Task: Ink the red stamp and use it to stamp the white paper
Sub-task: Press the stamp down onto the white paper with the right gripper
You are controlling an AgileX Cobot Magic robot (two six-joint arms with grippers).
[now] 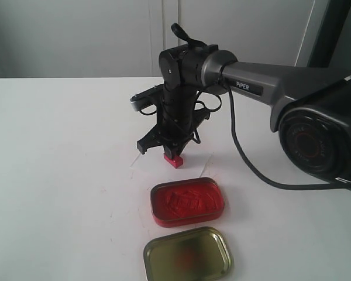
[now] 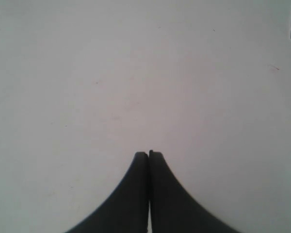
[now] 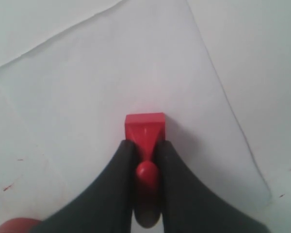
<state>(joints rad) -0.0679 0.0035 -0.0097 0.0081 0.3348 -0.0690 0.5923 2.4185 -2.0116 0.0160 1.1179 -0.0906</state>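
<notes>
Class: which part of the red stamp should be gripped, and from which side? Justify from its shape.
Grip the red stamp by its knob handle, from above: the knob stands up narrow from the square base, leaving the printing face free toward the white paper. The right end effector pinches it so.

Seemingly a robotics lab: bare white table (image 1: 58, 175), pale wall panels (image 1: 76, 35), a PiPER-labelled arm (image 1: 263, 79).
</notes>
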